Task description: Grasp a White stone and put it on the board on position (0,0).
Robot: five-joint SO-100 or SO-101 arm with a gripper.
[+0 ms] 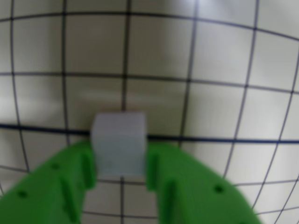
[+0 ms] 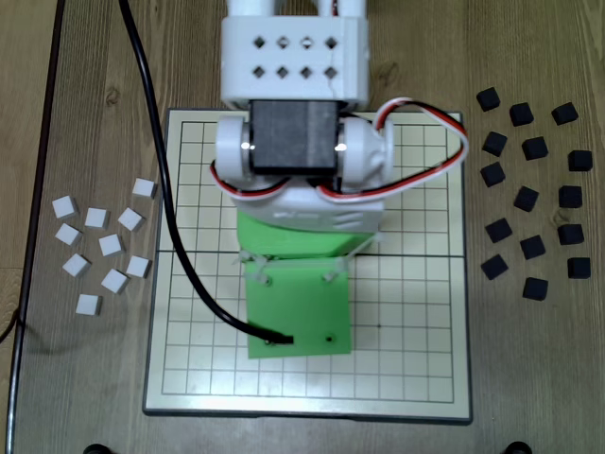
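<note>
In the wrist view my green gripper (image 1: 120, 161) is shut on a White stone (image 1: 119, 140), a small pale cube pressed between both fingers (image 1: 81, 168). The stone is over the board (image 1: 219, 93), where the thick dark fold line (image 1: 224, 139) meets a thin vertical grid line. Whether it touches the surface I cannot tell. No dot for position (0,0) shows; the stone covers that crossing. In the fixed view the arm's white body and green wrist plate (image 2: 296, 312) cover the middle of the board (image 2: 406, 312), hiding stone and fingertips.
Several loose white stones (image 2: 104, 246) lie on the wooden table left of the board. Several black blocks (image 2: 529, 199) lie scattered to its right. A black cable (image 2: 180, 236) runs across the board's left part to the wrist plate.
</note>
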